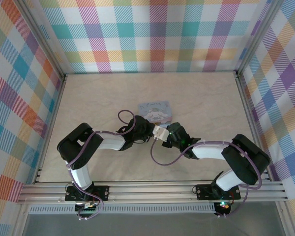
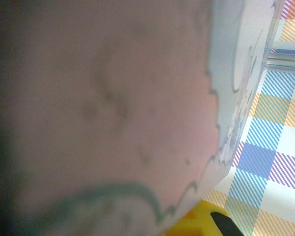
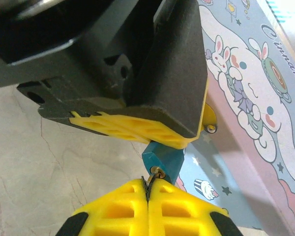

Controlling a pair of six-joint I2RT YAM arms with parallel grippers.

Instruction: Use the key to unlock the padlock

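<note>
The padlock [image 3: 163, 160] is a small teal block with a brass keyhole. It hangs at the edge of a light-blue box [image 3: 246, 98] printed with a white cartoon character. My left gripper [image 3: 169, 140] comes down from above and is shut on the teal body. A thin metal key [image 3: 155, 172] sticks into the keyhole. My right gripper [image 3: 148, 186] is shut on the key from below, and its yellow fingers hide the key's head. From the top camera, both grippers [image 1: 160, 132] meet just in front of the box [image 1: 155, 109].
The box's pinkish face [image 2: 113, 98] sits blurred and very close to the left wrist camera, with a yellow fingertip [image 2: 201, 221] below it. Marbled tabletop [image 1: 103, 93] extends to the left and back. Checked walls [image 1: 152, 34] enclose the table on three sides.
</note>
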